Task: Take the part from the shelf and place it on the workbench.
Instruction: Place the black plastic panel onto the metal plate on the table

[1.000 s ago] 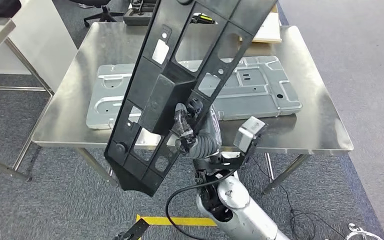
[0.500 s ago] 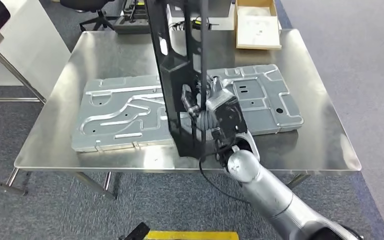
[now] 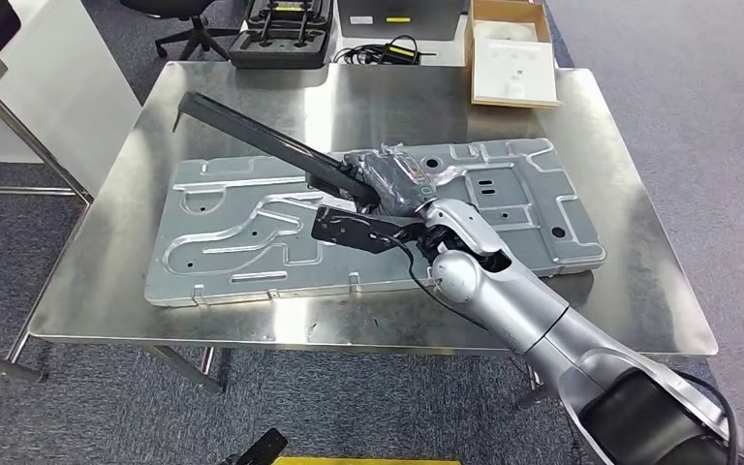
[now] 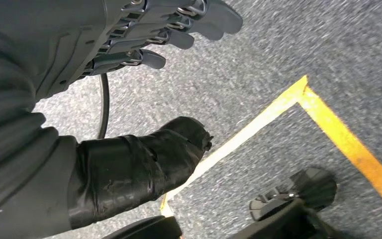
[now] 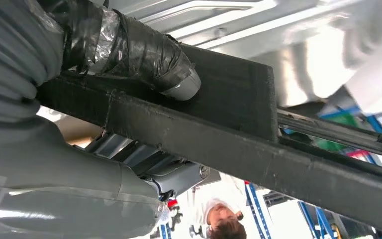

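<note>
The part is a long black plastic frame (image 3: 252, 131), seen edge-on. It slants low across the stamped grey metal plate (image 3: 242, 232) that lies on the steel workbench (image 3: 155, 291). My right hand (image 3: 397, 184) grips the frame near its middle, above the plate's middle. In the right wrist view the taped thumb (image 5: 129, 50) presses on the black frame (image 5: 258, 149). I cannot tell whether the frame touches the plate. My left hand (image 4: 104, 74) hangs over the carpet with its fingers apart and nothing in it.
A cardboard box (image 3: 513, 63), a black case (image 3: 281, 39) and cables (image 3: 387, 48) sit along the bench's far edge. A white cabinet (image 3: 48, 77) stands at the left. Yellow tape (image 4: 298, 99) marks the floor. A person (image 5: 219, 219) stands beyond the frame.
The frame has swung from upright down to a low slant over the metal plate, with my right arm stretched forward. The camera view has shifted a little as well.
</note>
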